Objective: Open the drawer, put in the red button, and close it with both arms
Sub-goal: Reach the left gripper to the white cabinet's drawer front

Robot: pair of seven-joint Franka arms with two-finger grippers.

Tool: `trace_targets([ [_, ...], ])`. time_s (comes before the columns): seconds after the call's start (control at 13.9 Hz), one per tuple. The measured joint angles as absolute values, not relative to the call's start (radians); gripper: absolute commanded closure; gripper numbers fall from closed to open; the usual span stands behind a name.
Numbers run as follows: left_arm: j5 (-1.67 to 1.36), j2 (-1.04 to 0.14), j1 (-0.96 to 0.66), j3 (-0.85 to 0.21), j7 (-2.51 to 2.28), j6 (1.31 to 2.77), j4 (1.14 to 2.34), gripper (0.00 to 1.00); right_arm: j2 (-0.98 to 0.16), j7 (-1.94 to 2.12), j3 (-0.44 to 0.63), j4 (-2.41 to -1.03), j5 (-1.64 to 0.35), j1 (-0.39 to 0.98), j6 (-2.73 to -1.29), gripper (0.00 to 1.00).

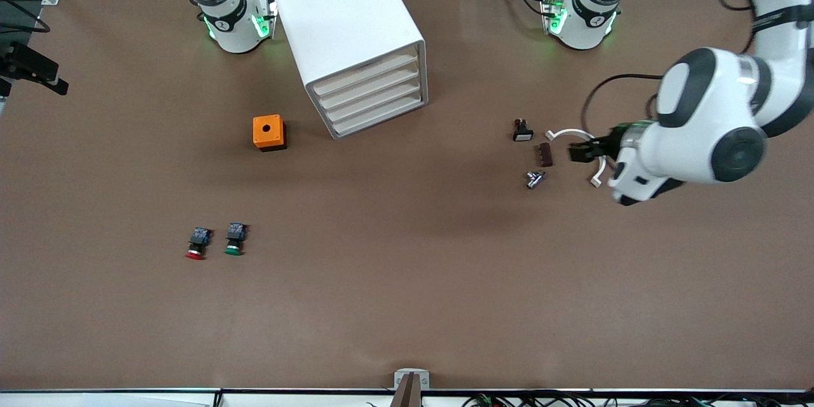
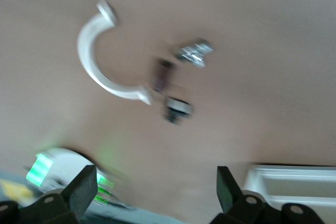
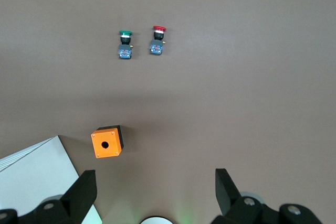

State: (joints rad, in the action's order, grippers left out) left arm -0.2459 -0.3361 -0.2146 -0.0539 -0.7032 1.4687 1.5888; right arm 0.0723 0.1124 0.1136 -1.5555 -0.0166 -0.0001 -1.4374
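Note:
The white cabinet (image 1: 346, 32) stands between the two arm bases, and all four of its drawers (image 1: 372, 96) are pushed in. The red button (image 1: 197, 245) lies on the table beside the green-capped switch (image 1: 234, 240), nearer the front camera than the cabinet, toward the right arm's end. It also shows in the right wrist view (image 3: 158, 39). My left gripper (image 1: 582, 151) is open and empty over a white curved handle (image 1: 569, 134); its fingers (image 2: 84, 187) stand wide apart. My right gripper (image 3: 152, 192) is open and empty, high over the table near the cabinet (image 3: 37, 182); the front view shows its fingers at the far left edge.
An orange box with a hole (image 1: 269, 132) sits beside the cabinet toward the right arm's end. Near my left gripper lie a black switch (image 1: 522, 130), a brown block (image 1: 545, 154) and a metal pipe fitting.

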Motion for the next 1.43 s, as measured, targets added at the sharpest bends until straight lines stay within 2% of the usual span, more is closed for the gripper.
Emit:
trace_targets([
  [0.36,-0.486,-0.529,-0.369,-0.06,-1.397,1.465,1.434,0.0,0.072,0.112,0.114,-1.555,-0.017,0.0,-1.437,0.0],
  [0.93,-0.839,-0.773,-0.427,-0.105,-2.015,1.46,1.397,0.01,0.073,0.112,0.114,-1.555,-0.016,0.0,-1.437,0.0],
  [1.15,-0.906,-0.841,-0.434,-0.138,-2.133,1.46,1.388,0.22,0.073,0.112,0.114,-1.555,-0.016,0.0,-1.437,0.0],
  [1.43,-0.93,-0.887,-0.436,-0.206,-2.203,1.459,1.386,0.37,0.072,0.112,0.115,-1.55,-0.016,0.0,-1.438,0.0],
])
